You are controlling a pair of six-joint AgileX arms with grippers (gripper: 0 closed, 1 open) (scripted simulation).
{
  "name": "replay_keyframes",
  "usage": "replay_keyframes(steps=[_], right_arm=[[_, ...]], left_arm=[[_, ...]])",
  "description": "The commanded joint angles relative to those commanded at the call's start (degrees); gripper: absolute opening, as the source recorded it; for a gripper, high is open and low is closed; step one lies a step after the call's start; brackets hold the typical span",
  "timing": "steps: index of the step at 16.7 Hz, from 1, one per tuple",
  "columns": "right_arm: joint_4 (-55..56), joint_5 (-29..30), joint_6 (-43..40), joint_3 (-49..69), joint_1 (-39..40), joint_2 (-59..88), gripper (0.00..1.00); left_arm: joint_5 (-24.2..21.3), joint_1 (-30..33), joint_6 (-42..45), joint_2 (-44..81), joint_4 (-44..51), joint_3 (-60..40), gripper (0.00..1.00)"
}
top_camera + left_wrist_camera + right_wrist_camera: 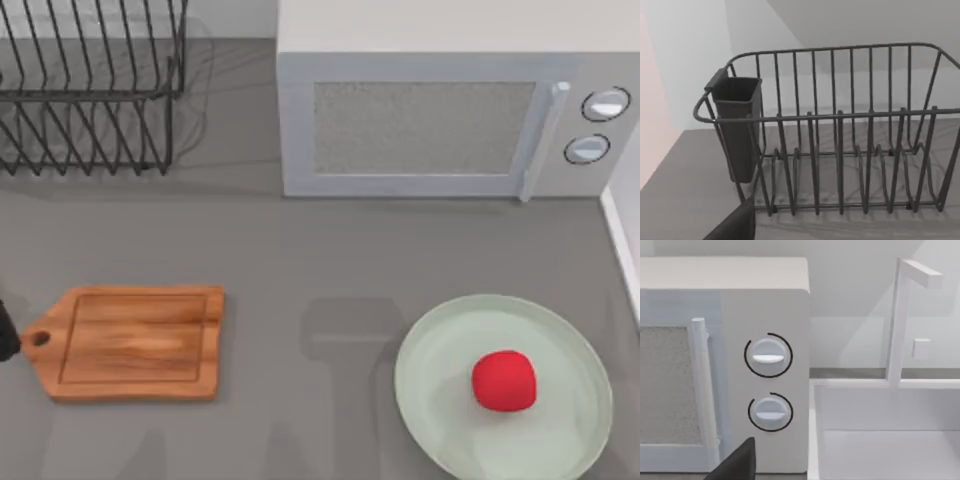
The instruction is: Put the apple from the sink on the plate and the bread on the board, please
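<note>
Apple (pixel 504 380) sits on plate (pixel 436 340); board (pixel 130 342) bare. Round, smooth, likely rolls: grip across its middle. Claw states: cannot tell for either arm.

Red apple (pixel 504 381) (plain), pale green plate (pixel 436 350), reddish-brown board (pixel 130 342).

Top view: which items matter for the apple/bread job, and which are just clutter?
Job items:
- apple, already on the plate
- board, bare
- sink, right of the microwave

Clutter:
- microwave, door shut
- dish rack, with a dark cup hung at one end
- faucet
</note>
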State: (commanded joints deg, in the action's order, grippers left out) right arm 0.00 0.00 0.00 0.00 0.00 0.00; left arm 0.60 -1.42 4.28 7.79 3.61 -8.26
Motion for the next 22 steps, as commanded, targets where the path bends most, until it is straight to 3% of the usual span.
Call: replay_keyframes(steps=[22], right_arm=[[0.0,0.0,0.0,0.0,0.0,0.0,1.0]], left_arm=[[-0.62,-11.59,29.59,92.26,52.54,-65.21,1.0]])
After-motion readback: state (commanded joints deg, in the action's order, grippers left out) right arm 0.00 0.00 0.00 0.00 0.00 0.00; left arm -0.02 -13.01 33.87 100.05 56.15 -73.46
